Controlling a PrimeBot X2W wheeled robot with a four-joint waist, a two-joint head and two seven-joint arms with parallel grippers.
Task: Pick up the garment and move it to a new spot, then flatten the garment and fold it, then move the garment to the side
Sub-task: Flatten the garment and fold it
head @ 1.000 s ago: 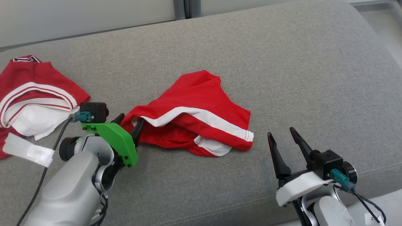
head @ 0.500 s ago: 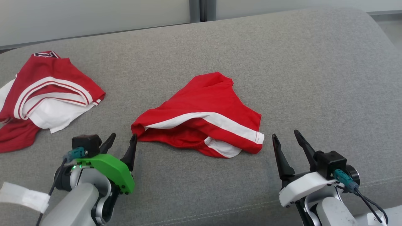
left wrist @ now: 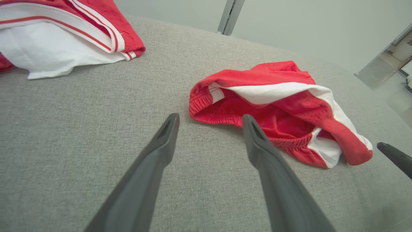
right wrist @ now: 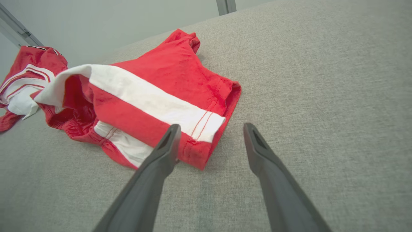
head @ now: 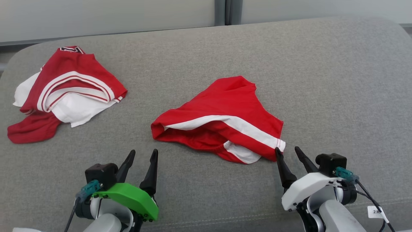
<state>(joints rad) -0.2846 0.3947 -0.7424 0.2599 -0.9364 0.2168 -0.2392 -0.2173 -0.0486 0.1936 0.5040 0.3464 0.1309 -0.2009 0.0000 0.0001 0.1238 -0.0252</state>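
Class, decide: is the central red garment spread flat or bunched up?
Bunched up: the red garment lies folded over itself, waistband gaping, on the grey cushion.

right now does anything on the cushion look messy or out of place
The red shorts at the middle lie crumpled, waistband gaping and a white-striped leg folded over. A second red-and-white garment sits bunched at the far left.
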